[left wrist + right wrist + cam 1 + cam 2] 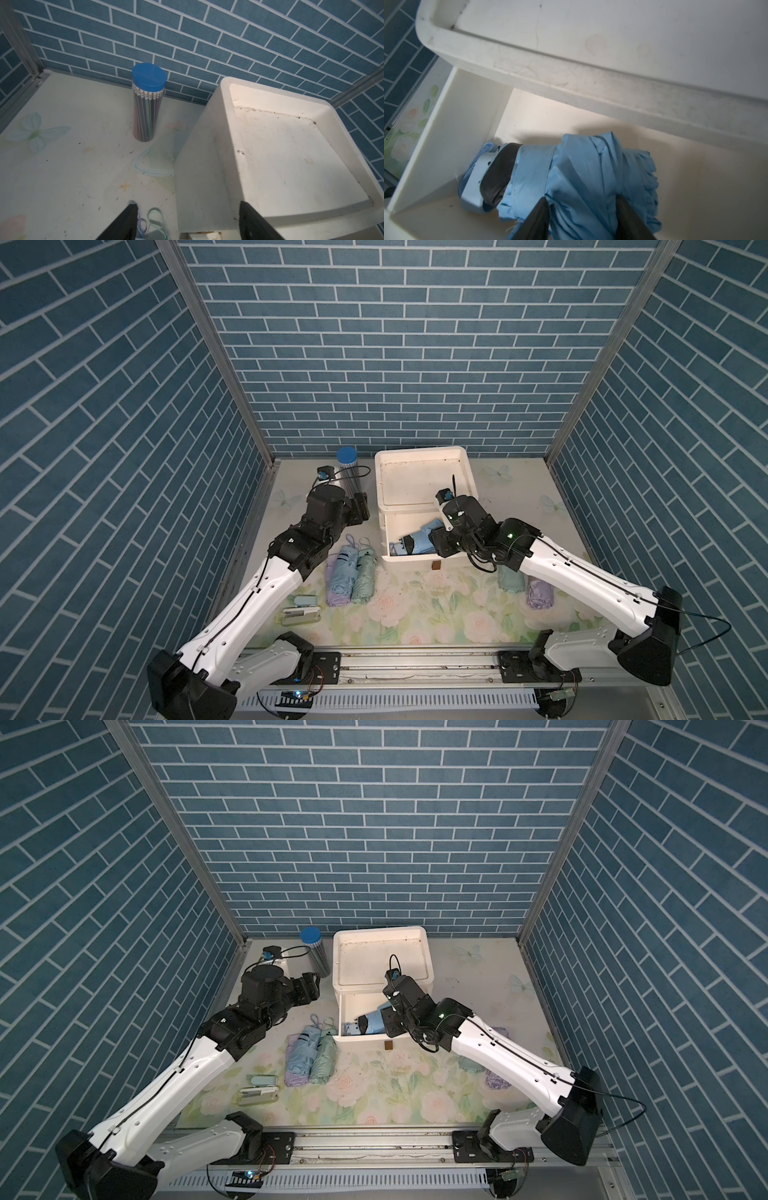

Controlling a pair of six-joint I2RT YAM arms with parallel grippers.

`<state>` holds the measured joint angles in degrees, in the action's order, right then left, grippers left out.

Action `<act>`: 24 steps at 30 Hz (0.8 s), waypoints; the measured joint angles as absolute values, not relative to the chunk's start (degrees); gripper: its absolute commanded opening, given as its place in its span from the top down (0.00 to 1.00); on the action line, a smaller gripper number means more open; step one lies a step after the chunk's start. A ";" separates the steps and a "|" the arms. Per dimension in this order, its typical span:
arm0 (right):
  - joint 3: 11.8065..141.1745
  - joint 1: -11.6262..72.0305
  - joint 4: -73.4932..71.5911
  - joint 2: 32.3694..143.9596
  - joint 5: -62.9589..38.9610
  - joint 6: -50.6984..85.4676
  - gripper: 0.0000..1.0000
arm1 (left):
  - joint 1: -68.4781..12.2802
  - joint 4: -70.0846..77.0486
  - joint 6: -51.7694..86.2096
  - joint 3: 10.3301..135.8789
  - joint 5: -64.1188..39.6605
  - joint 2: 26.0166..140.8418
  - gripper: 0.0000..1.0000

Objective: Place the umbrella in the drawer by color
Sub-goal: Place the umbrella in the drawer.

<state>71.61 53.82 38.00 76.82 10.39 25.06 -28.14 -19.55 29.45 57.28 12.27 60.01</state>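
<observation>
Right wrist view first: why does the blue umbrella (581,176) lie slantwise, handle end poked into a corner? (Ines)

It is down on the floor of the drawer (446,135), which is pulled out near the top of the cabinet (207,145). I'd guess it went in at the arm's own angle and the corner stopped it. (Tom)

And the right gripper (582,199)? (Ines)

It straddles the canopy end, a finger on each side of the cloth. Whether it presses or has let go, I cannot tell; the fabric fills the gap either way. (Tom)

What about the left gripper (188,203)? (Ines)

It hangs beside the cabinet, on the side where the pencil tube (148,108) stands. It is spread wide with nothing between the fingers. My judgement is that it is kept there to leave the drawer's mouth free. (Tom)

What about the others? (Ines)

Just in front of the cabinet a pale blue umbrella (343,572) lies touching a green umbrella (363,576). They are probably waiting to be sorted. The pale blue one likely belongs in this same drawer. (Tom)
</observation>
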 measured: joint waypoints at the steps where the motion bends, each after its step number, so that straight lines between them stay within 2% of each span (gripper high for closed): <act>1: 71.61 53.84 37.67 77.08 10.92 25.06 0.49 | -27.99 -19.92 29.93 56.25 12.95 58.92 0.17; 11: 71.64 54.02 36.42 76.93 12.82 25.10 0.45 | -26.50 -26.68 39.38 46.13 16.23 57.60 0.16; 17: 71.64 54.00 36.34 73.41 12.95 25.21 0.45 | -26.22 -29.26 44.45 37.23 13.34 57.60 0.14; 24: 71.64 54.02 35.16 72.95 13.32 25.21 0.45 | -26.17 -29.89 47.00 35.33 10.41 57.87 0.19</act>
